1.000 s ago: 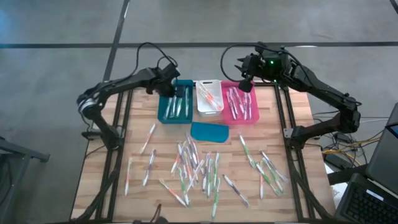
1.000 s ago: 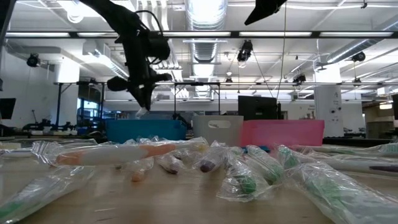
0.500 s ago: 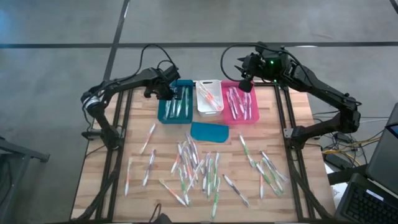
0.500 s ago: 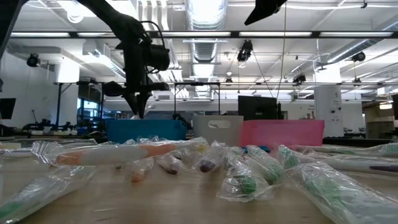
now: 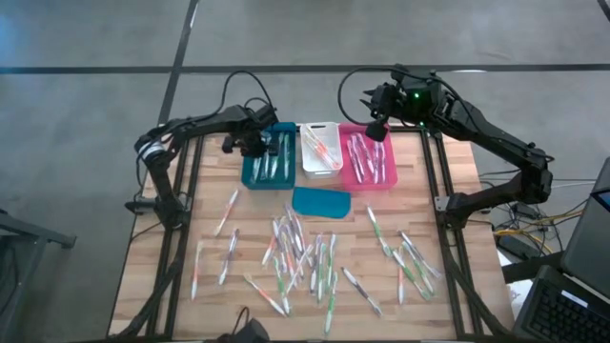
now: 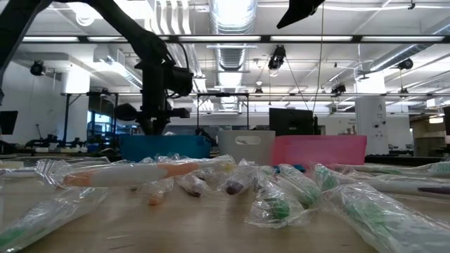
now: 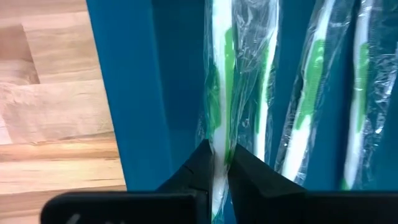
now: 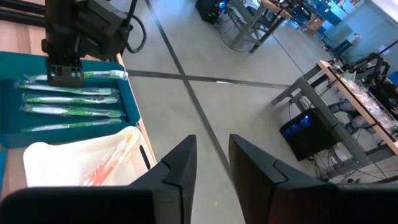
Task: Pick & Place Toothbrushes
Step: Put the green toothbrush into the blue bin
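Observation:
My left gripper (image 5: 255, 145) points down into the teal bin (image 5: 270, 171) and is shut on a wrapped white-and-green toothbrush (image 7: 219, 93). That toothbrush lies along the bin's left wall, beside three more green ones (image 7: 311, 112) on the bin floor. The white bin (image 5: 320, 151) holds orange toothbrushes and the pink bin (image 5: 370, 160) holds pink ones. Many loose wrapped toothbrushes (image 5: 305, 257) lie on the wooden table. My right gripper (image 8: 214, 168) hangs high over the far end of the pink bin, open with nothing between its fingers. My left gripper pinches the toothbrush's wrapped handle (image 7: 217, 163) between its two fingers. The fingers (image 7: 199, 168) come from above, pointing down, and lie across the toothbrush. The toothbrush lies level, low inside the teal bin; whether it rests on the floor I cannot tell.
A flat teal lid-like piece (image 5: 320, 202) lies just in front of the bins. The three bins stand side by side at the table's far edge. Bare wood (image 5: 448, 191) shows at the table's right side, and dark frame rails (image 5: 181, 238) run along both sides.
My left gripper has sunk with the toothbrush from above the teal bin's rim down into the bin, shifting slightly toward the table's left and turning a little. It has stayed shut on the toothbrush.

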Motion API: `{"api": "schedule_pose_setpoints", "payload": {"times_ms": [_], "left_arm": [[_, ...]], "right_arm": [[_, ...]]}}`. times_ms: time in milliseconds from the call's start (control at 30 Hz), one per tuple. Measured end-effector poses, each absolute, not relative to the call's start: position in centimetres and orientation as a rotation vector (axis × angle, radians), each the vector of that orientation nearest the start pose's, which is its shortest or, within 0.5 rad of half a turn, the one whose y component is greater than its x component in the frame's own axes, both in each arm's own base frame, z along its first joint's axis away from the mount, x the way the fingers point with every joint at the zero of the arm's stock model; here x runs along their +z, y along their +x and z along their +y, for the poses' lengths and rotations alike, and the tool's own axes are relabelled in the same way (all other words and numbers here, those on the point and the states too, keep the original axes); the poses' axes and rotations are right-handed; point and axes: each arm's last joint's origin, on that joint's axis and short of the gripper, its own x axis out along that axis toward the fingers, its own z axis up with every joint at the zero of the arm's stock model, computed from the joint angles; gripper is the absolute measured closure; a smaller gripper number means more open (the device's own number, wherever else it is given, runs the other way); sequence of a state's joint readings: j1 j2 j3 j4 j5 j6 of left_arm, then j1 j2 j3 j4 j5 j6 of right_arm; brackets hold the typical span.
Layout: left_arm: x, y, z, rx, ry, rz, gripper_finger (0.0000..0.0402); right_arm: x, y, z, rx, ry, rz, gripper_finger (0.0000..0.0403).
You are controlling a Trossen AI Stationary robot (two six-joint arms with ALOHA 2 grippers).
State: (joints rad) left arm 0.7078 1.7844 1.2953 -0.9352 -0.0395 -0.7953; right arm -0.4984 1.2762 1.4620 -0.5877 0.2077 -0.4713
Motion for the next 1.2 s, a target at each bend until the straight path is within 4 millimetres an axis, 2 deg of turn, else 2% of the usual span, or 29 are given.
{"api": "schedule_pose_setpoints", "payload": {"times_ms": [467, 1067, 1200], "left_arm": [[20.04, 25.21, 22.22, 1.171, -1.122, 1.084, 0.0341], [20.05, 24.99, 22.52, 1.172, -1.119, 1.082, 0.0339], [20.05, 24.81, 22.75, 1.179, -1.115, 1.078, 0.0327]], "right_arm": [[42.08, 22.72, -13.04, -0.584, -0.385, 0.569, 0.0339], [41.95, 22.73, -13.04, -0.580, -0.383, 0.575, 0.0282], [41.95, 22.73, -13.04, -0.580, -0.383, 0.575, 0.0271]]}}
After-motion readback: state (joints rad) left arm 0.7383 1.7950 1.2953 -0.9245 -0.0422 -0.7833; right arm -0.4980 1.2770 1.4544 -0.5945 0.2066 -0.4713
